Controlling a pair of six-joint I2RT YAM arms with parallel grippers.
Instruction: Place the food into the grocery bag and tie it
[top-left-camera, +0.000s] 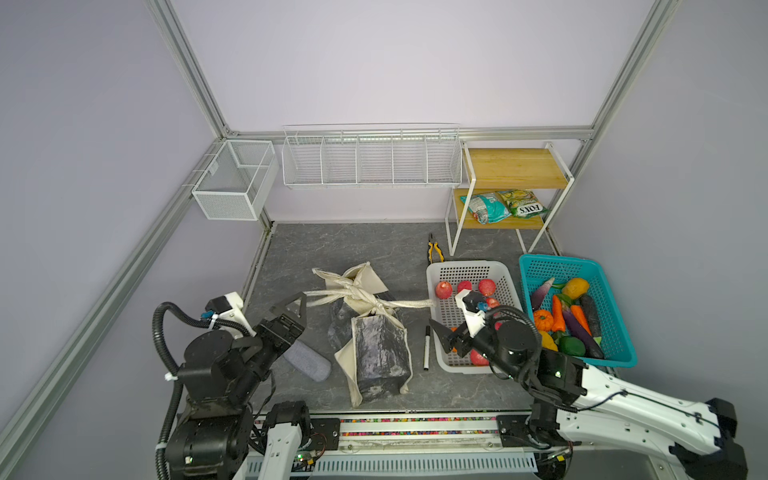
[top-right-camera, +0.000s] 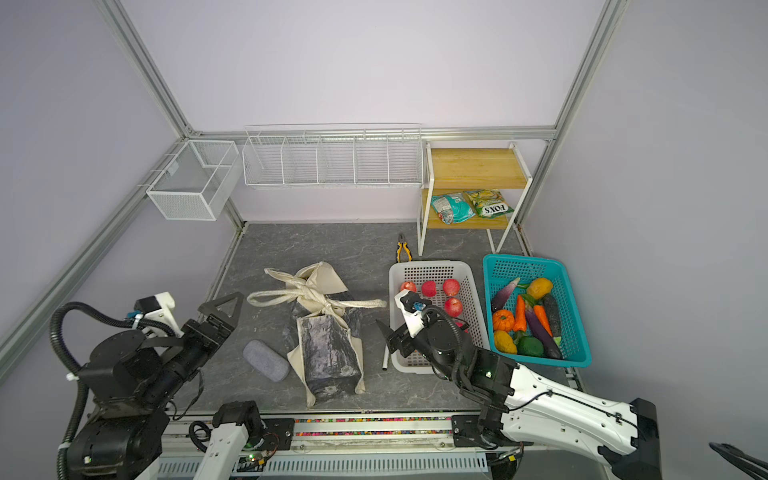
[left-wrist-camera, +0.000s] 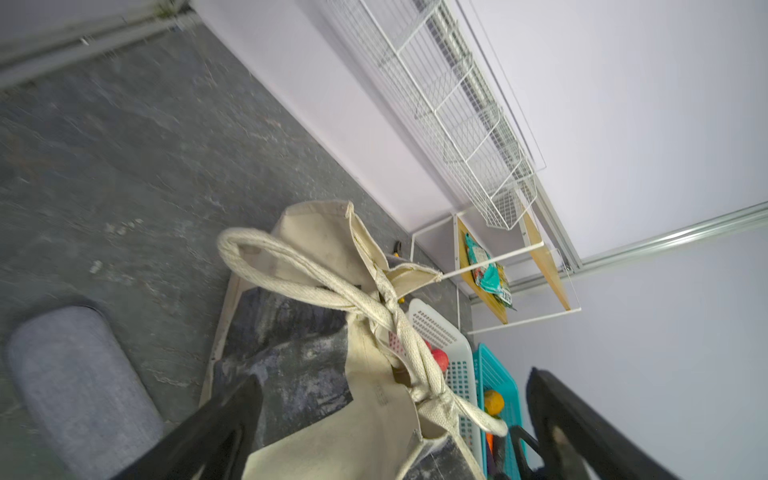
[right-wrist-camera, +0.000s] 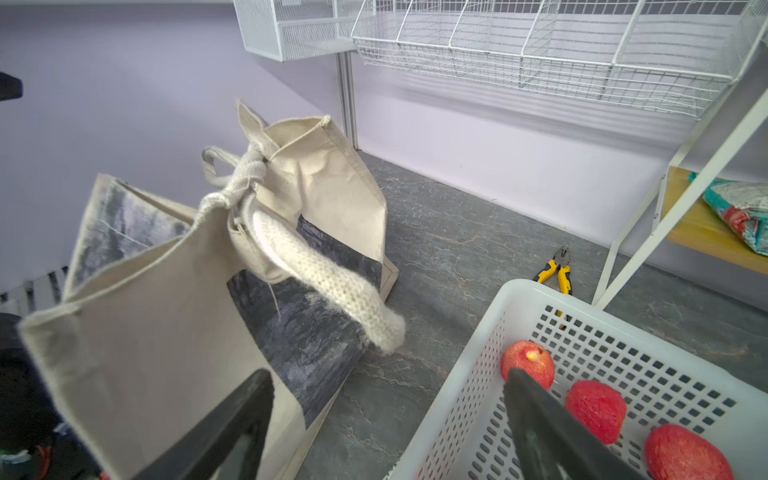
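The tall cream canvas tote bag with the grey marbled panel (top-left-camera: 380, 353) stands mid-table, and its long cream strap handles are tied in a knot (top-left-camera: 361, 297) over its mouth. What is inside it I cannot tell. The left gripper (left-wrist-camera: 392, 382) hangs just left of the bag, jaws spread wide and holding nothing. The right gripper (right-wrist-camera: 386, 374) is just right of the bag, over the near edge of the white perforated plastic basket (top-left-camera: 498, 268), also open and empty. Round red toy fruits (top-left-camera: 444, 289) lie in that basket. Behind the bag and to its right, a teal snack packet (top-left-camera: 488, 207) and a yellow-green FOX'S packet (top-left-camera: 523, 203) lie on a wooden shelf (top-left-camera: 498, 224).
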